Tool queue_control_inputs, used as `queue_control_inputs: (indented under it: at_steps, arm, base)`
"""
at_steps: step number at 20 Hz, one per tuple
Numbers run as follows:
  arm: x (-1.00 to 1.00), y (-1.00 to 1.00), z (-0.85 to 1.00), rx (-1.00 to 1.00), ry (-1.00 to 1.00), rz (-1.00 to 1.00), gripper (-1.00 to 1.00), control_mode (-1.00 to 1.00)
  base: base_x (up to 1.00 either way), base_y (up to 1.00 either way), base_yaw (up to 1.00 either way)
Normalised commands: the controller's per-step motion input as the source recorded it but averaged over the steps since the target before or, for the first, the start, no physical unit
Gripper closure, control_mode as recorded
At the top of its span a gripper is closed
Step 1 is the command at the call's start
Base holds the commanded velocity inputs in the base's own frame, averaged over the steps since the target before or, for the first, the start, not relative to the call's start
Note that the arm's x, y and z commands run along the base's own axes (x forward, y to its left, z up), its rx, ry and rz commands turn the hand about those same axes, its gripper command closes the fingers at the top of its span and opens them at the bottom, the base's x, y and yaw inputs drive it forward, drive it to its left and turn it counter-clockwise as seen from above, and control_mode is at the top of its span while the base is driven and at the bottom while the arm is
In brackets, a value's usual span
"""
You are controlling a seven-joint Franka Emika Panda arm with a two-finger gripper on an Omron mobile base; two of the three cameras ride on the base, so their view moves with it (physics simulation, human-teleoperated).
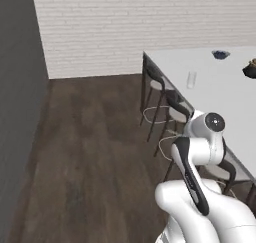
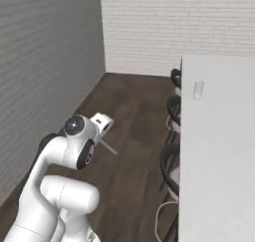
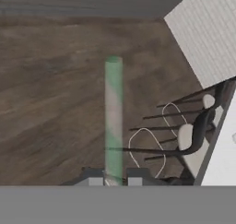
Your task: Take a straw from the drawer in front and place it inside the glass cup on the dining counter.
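Dark wood floor, white dining counter (image 2: 219,151) at right. Gripper (image 3: 114,180): narrow, clamped on straw (image 3: 113,121), apparently near its base. Glass cup (image 2: 198,90): upright on counter, well apart. Risk: thin straw pivots or slips during transit, missing the rim.

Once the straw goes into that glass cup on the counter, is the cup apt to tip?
Possibly. The glass cup looks small, taller than wide and probably light, so a sideways nudge could topple it. The straw in the gripper looks straight and stiff, so contact would carry through.
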Motion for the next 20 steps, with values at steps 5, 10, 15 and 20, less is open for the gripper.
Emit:
queue_control_inputs:
  at_steps: [5,10,15,20]
  arm:
    - [0.00,0.00,0.00,0.00,0.00,0.00,1.00,1.00]
    - [0.00,0.00,0.00,0.00,0.00,0.00,1.00,1.00]
    - [0.00,0.00,0.00,0.00,0.00,0.00,1.00,1.00]
    - [0.00,0.00,0.00,0.00,0.00,0.00,1.00,1.00]
  base:
    - [1.00,0.81,-0.59]
    - [0.90,0.72,-0.58]
    - [0.85,0.54,-0.55]
    - [0.71,0.44,-0.52]
